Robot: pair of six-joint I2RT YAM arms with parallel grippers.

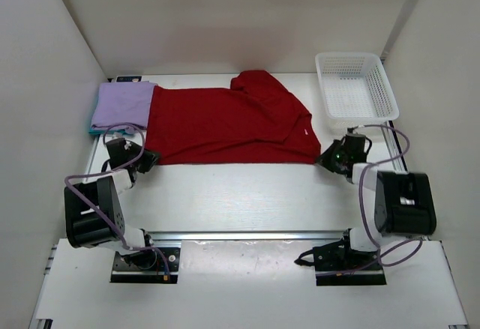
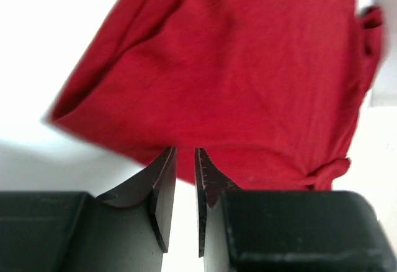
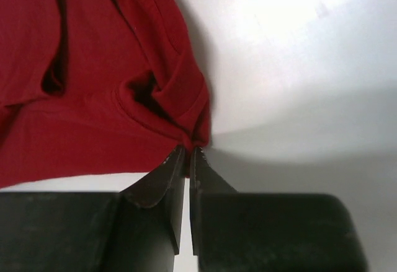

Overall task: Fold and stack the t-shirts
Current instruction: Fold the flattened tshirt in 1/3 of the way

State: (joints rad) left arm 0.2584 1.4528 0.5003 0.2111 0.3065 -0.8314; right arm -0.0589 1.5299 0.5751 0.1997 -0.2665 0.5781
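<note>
From my station, the red t-shirt (image 1: 225, 127) lies spread across the middle of the counter (image 1: 240, 194), its long side running left to right and its far right part rumpled into folds. At the back left, the lavender t-shirt (image 1: 124, 104) sits folded on the teal-blue t-shirt (image 1: 96, 128), of which only a thin edge shows. The red cloth overlaps the lavender one's right side. The white mesh basket (image 1: 358, 55) stands at the back right, apart from the shirts.

My left fingers (image 2: 166, 170) are down at the red shirt's near-left corner. In the left wrist view they stand a narrow slit apart, with their tips right at the hem and the cloth stretching away beyond them. I cannot tell whether they have any fabric pinched.

My right fingers (image 3: 177, 166) are at the near-right corner of the same shirt. They are closed almost completely, with only a hairline between them. A bunched fold of red fabric runs straight into their tips, so they seem to grip that corner. To the right of the tips is bare counter.
</note>
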